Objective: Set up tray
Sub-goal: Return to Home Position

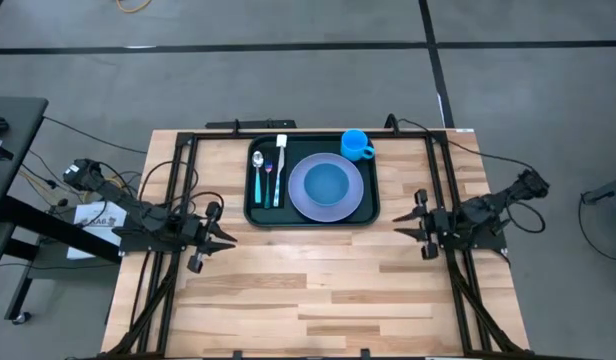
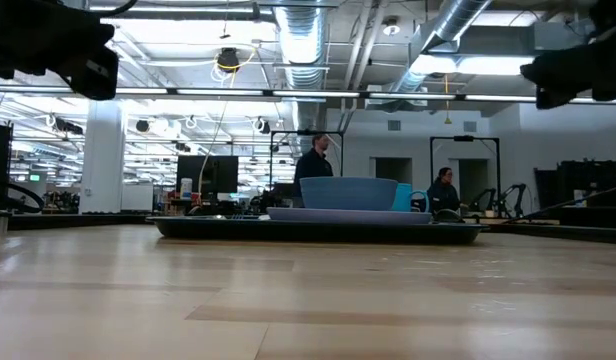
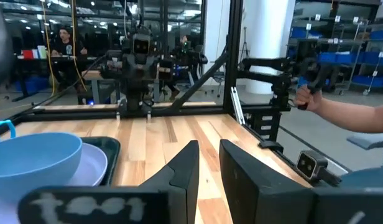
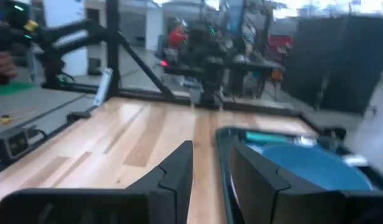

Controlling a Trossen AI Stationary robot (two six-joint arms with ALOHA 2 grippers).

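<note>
Two end effectors: left end effector (image 1: 216,238) over the table's (image 1: 318,290) left side, right end effector (image 1: 408,225) over its right side.
Fingers: slightly parted, empty, since the setting looks finished.
Tray (image 1: 256,215): table's far middle, fully laid.

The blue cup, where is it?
In the high view, the blue cup stands at the tray's upper right corner, beside the purple plate.
</note>
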